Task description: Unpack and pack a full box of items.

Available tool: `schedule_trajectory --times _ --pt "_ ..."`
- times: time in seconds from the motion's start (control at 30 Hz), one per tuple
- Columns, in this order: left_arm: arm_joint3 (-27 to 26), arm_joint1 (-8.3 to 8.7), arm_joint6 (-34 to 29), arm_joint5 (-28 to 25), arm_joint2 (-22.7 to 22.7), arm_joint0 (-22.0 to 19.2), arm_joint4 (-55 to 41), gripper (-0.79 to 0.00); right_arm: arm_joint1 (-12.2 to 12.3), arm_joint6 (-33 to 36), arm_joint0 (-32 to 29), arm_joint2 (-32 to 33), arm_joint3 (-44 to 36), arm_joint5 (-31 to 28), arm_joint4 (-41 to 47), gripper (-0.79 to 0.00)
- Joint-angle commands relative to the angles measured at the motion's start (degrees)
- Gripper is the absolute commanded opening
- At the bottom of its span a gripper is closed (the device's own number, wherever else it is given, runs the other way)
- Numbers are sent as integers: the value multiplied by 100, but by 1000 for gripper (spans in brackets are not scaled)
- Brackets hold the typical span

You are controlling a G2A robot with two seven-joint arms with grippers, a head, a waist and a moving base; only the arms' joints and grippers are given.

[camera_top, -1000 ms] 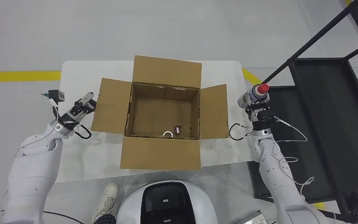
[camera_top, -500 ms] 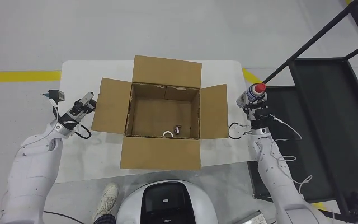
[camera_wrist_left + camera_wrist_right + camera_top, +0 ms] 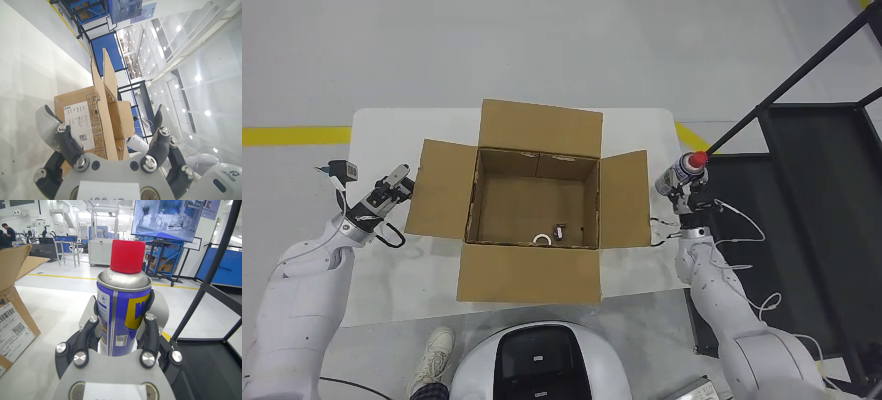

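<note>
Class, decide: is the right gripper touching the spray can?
Touching. The right wrist view shows the right gripper's fingers clamped against both sides of the can, with no gap.

A robotics lab set up in an industrial hall. The smooth pale grey floor (image 3: 542, 50) carries a painted yellow lane line (image 3: 292, 134), and overhead runs a high white panelled ceiling with rows of round lamps (image 3: 189, 62). Around the work spot stand a large flat display screen on a black wheeled stand (image 3: 164, 219), blue partition panels (image 3: 225, 264), a tall aluminium-framed white cabinet (image 3: 98, 247), shelved brown cardboard cartons (image 3: 160, 265) and, farther back, white robot arms (image 3: 42, 228). A black metal trolley (image 3: 822, 200) sits just beside the white work table (image 3: 392, 135)
</note>
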Motion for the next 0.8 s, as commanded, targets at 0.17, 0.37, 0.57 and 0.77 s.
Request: schedule_trajectory --times 0.17,0.37,0.57,0.77 --pt "0 0 0 0 0 0 0 0 -139 -164 383 -262 639 655 -230 -785" --pt "0 0 0 0 0 0 0 0 -264 -112 531 -323 968 562 24 -785" --pt "0 0 0 0 0 0 0 0 -322 -56 580 -362 1126 503 147 -785" --pt "0 0 0 0 0 0 0 0 -345 -49 575 -375 1191 434 253 -785"
